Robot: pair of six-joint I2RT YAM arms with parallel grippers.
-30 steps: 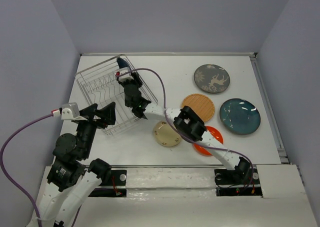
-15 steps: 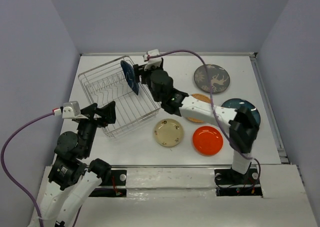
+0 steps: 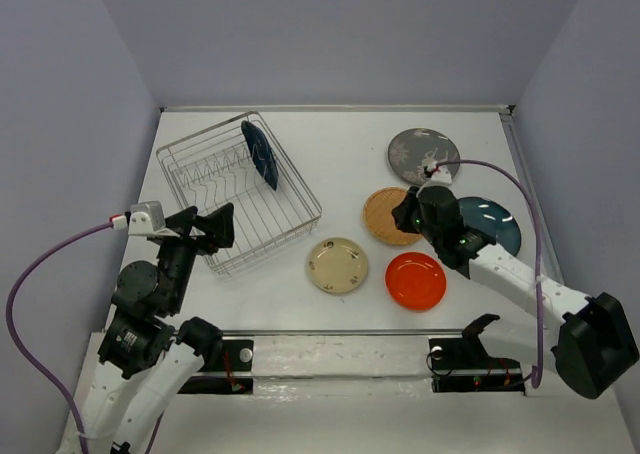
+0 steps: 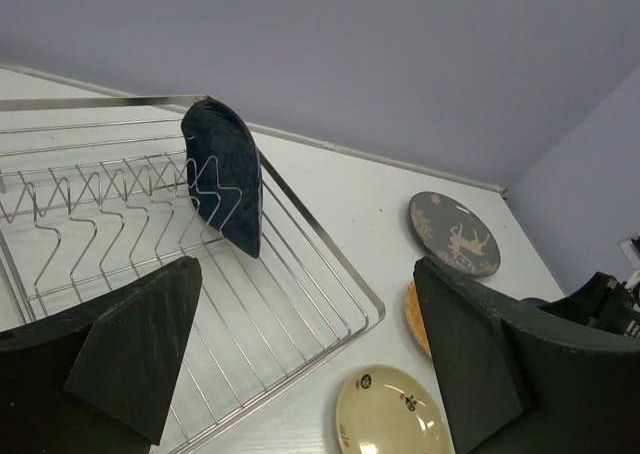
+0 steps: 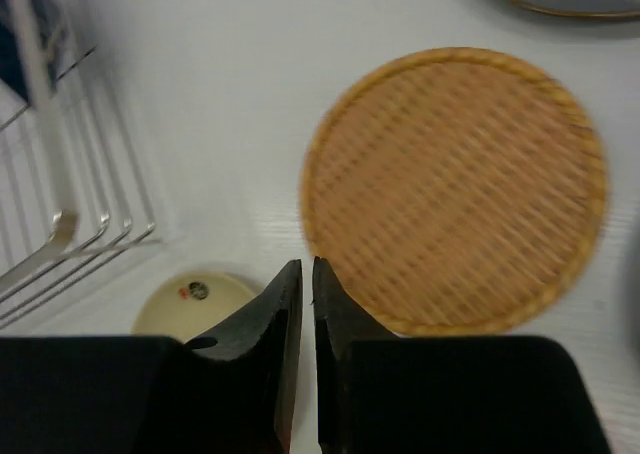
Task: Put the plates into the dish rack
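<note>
**One plate racked, five to go**

The navy plate [image 3: 259, 153] stands on edge among the tines at the far right corner of the dish rack [image 3: 300, 182]. Five others lie flat on the bench [image 3: 350, 144], not yet loaded: grey patterned plate [image 3: 420, 154], tan woven plate [image 5: 455, 189], teal plate [image 3: 495, 229], cream plate [image 3: 337, 265] and orange-red plate [image 3: 416, 281]. The right hand [image 5: 306, 269] hovers over the tan plate's rim, pinched nearly together on nothing. The left hand [image 4: 305, 274] hangs spread and empty by the rack's near side. The plates cluster closely, which may crowd a grasp.

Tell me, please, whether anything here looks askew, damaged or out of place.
Only small things: the rack sits turned askew to the table, and the navy plate in its far corner seems to lean rather than stand upright. Nothing looks spilled or broken.
</note>
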